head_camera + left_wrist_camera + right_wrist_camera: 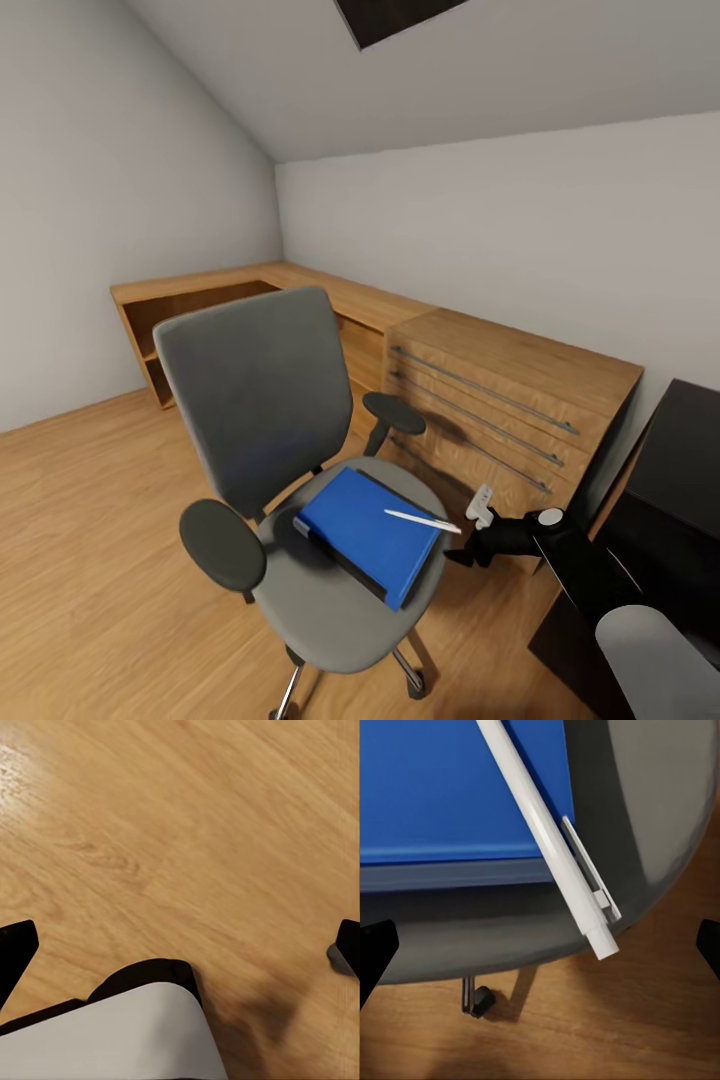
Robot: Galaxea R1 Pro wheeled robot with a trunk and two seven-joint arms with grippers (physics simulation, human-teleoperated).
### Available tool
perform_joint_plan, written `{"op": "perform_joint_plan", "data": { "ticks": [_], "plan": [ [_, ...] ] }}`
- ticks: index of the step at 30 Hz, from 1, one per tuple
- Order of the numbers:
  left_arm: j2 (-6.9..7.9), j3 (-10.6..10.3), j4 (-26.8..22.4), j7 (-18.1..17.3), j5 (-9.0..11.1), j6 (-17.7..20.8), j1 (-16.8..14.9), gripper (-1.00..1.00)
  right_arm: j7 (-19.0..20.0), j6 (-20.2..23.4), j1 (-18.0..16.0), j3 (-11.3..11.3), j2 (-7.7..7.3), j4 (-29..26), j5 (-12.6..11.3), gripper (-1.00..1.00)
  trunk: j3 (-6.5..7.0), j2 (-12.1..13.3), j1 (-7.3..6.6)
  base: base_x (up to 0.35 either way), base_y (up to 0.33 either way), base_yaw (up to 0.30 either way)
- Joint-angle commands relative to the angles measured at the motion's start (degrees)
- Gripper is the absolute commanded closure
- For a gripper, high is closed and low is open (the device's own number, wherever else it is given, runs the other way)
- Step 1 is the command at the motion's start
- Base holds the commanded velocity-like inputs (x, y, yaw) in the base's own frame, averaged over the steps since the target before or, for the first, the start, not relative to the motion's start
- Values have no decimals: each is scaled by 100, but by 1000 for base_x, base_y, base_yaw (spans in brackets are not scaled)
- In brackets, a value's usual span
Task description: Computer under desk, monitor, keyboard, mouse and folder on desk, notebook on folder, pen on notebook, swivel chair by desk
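The grey swivel chair [262,400] stands on the wood floor in the middle of the head view. A bright blue folder [368,530] lies on its seat, and a dark flat edge under it looks like the notebook [343,563]. The white pen [421,520] rests across the folder, its clip end past the seat edge. My right gripper [468,532] is open at that end, one finger on either side. In the right wrist view the pen [547,832] crosses the folder [442,787], with the gripper [541,949] spread wide. My left gripper [181,949] hangs open over bare floor.
A wooden chest of drawers [500,400] stands against the wall just behind the chair. A low wooden shelf unit [200,300] runs into the corner. The glossy black desk [680,470] fills the right edge. Open floor [90,560] lies to the left.
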Motion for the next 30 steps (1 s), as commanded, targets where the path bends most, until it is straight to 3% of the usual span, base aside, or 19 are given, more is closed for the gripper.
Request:
{"op": "perform_joint_plan", "data": {
  "ticks": [1, 22, 30],
  "plan": [
    [0, 3, -15, 32, 43, 27, 2, -100, 16, 43, -2, 11, -4, -12, 5, -100, -23, -44, 22, 0, 0, 0],
    [-18, -3, 139, 47, 23, -26, 2, -100, 13, 52, 7, 41, 11, -39, -2, -100, -23, -44, 22, 68, 0, 0],
    [15, 4, 186, 57, 356, 3, 2, -100, 9, 52, 7, 48, 13, -45, 7, -100, -23, -44, 22, 12, 0, 0]
  ]
}}
